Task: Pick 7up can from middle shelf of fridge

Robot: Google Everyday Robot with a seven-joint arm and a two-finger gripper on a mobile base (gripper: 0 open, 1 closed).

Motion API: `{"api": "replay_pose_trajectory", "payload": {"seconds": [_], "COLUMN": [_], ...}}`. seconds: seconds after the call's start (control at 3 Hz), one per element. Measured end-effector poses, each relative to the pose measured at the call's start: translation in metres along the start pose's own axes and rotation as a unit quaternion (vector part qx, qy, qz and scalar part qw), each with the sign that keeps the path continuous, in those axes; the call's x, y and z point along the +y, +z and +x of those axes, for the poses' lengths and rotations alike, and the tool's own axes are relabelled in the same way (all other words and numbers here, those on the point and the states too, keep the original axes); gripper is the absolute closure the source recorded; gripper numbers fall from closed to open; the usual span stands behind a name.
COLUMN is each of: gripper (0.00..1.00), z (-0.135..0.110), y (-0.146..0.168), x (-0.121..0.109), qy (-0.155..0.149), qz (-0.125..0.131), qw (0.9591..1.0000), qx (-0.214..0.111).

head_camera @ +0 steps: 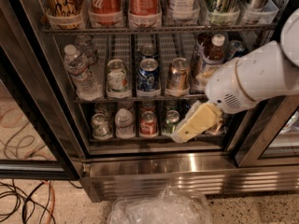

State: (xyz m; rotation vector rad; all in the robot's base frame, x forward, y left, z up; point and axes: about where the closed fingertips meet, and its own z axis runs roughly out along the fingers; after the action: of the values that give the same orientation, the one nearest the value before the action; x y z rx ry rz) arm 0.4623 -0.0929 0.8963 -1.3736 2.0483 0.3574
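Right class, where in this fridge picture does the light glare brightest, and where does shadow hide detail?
Camera view: the strongest glare streaks the steel base panel of the glass-door fridge. The white robot arm looks washed out. The cream two-finger gripper hangs before the bottom rack, evenly lit. Shadow deepens behind the pale-green 7up can, at the back of the grey wire middle shelf.

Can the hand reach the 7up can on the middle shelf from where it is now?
Probably yes. The 7up can stands at the front of the middle shelf with nothing before it. The hand is lower, before the bottom rack, so it must rise and move toward the water bottle side.
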Motion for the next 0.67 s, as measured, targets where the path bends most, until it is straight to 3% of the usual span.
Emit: {"api": "replay_pose_trajectory", "payload": {"seconds": [0.67], "gripper": [0.00], "z": [-0.025], "y": [0.058], "x": [0.054], "qy": [0.000], "qz": [-0.011], "qw": [0.9969], "qx": [-0.078]}}
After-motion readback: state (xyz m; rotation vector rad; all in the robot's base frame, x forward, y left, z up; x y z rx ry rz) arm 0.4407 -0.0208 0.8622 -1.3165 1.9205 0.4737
